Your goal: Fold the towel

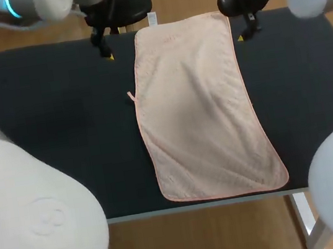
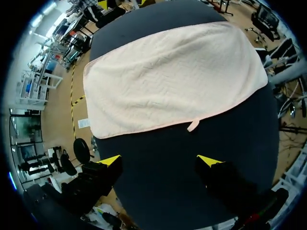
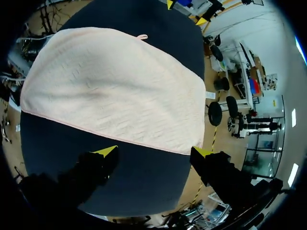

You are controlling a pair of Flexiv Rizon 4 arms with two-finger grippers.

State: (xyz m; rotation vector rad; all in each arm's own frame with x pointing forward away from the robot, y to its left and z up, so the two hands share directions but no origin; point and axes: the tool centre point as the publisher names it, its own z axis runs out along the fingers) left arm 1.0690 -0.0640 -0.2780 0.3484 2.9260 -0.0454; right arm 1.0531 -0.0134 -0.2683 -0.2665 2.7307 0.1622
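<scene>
The towel (image 1: pixel 204 106) is probably light, soft and limp: it should sag and drape once lifted, so it seems best pinched at its two far corners, where the hem gives the fingers an edge to catch. It is pale pink terry with a slightly darker trim and a small hanging loop (image 1: pixel 131 96) on its left long side. It lies flat and unfolded on the dark worktop (image 1: pixel 52 116), running lengthwise from the far edge to the near edge. The left hand (image 2: pixel 160 160) hangs wide open and empty near the far left corner; the right hand (image 3: pixel 153 152), also open and empty, sits just beside the far right corner
</scene>
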